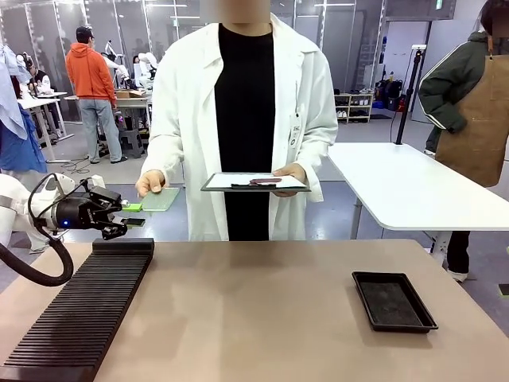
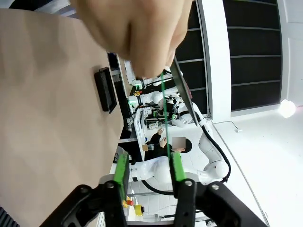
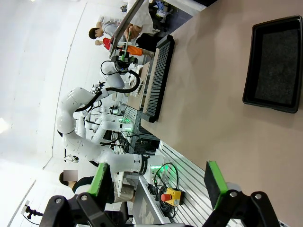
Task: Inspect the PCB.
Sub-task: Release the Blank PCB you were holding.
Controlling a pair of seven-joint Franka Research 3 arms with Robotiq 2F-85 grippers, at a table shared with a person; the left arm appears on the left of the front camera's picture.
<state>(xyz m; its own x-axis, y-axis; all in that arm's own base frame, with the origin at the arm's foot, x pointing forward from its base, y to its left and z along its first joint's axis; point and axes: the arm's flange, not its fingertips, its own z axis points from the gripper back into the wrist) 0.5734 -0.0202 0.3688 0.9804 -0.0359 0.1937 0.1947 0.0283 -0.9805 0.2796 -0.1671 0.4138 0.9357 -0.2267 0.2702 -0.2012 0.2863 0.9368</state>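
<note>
While a person's hand [image 1: 149,183] holds the PCB [image 1: 161,199] flat in the air beyond the far left edge of the table [image 1: 262,310], the left gripper [image 1: 134,215] stands at the board's left end. Its jaws are wide open, and the thin board edge comes close to one green pad. The right gripper [image 3: 158,184] is also wide open and holds nothing.

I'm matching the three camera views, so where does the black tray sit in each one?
Front view: the black tray lies right of centre.
Left wrist view: the tray is left of centre, upper half.
Right wrist view: the tray is in the top right corner.
Shared landmark: the brown table it lies on.
</note>
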